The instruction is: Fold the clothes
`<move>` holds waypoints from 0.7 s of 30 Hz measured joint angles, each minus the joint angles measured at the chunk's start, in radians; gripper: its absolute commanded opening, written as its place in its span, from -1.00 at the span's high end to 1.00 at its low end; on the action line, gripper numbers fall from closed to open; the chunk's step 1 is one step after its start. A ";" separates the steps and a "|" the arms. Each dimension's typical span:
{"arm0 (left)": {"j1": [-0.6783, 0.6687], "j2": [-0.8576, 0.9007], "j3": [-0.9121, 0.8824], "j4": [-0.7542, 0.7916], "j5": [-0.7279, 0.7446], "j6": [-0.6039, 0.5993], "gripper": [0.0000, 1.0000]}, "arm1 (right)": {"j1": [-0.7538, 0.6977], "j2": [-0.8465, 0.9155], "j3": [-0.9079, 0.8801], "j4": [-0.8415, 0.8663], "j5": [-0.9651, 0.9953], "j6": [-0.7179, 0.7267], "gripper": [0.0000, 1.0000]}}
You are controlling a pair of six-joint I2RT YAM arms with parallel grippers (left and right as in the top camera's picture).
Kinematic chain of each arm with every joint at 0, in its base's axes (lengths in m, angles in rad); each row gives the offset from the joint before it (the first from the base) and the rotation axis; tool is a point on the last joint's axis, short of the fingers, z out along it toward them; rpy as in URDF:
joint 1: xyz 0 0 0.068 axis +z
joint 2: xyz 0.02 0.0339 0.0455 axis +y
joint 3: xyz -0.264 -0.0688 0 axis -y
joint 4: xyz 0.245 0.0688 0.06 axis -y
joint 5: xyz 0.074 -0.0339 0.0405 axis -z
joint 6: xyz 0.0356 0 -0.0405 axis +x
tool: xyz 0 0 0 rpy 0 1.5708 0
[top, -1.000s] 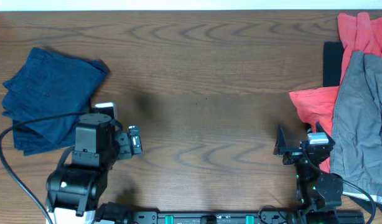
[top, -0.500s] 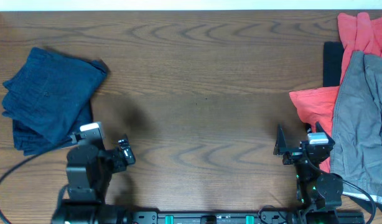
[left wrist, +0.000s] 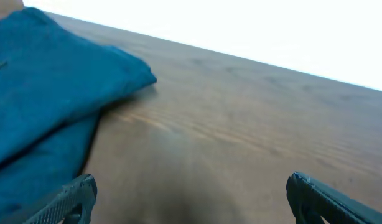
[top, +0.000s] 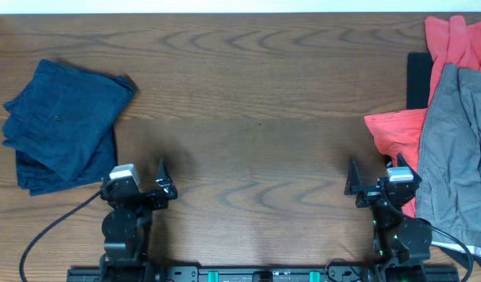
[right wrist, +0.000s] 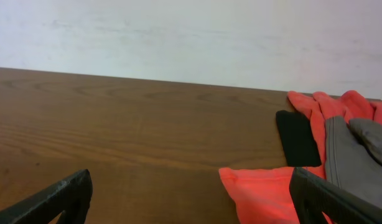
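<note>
Both sets of jaws stand wide open and hold nothing. The left gripper (top: pixel 140 178) sits low at the near edge of the wooden table (top: pixel 256 102), its fingers spread to either side of bare wood in the left wrist view. The blue shorts (top: pixel 64 125) lie folded in a compact stack at the far left of the table, up and to the left of that gripper and apart from it. From the wrist camera their folded layers fill the left side, one corner jutting out onto the wood.

The right gripper (top: pixel 374 174) also sits at the near edge, toward the right, fingers equally wide. A red garment (top: pixel 397 129) lies crumpled just beside it on the right. Whether the right finger touches the red edge cannot be told. A grey garment (top: pixel 456 157) lies spread over the red one, running along the table's right edge. More red cloth shows beyond it at the far right corner. A flat black object (top: pixel 417 78) lies on the table, partly tucked under the red and grey fabric.
</note>
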 measured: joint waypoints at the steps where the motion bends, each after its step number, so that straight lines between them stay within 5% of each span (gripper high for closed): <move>1: 0.000 -0.015 -0.016 0.017 0.000 0.005 -0.96 | 0.000 0.000 0.000 0.000 0.000 0.000 -0.98; 21: 0.000 -0.071 -0.055 0.111 0.072 0.191 -0.96 | 0.000 0.000 0.000 0.000 0.000 0.000 -0.98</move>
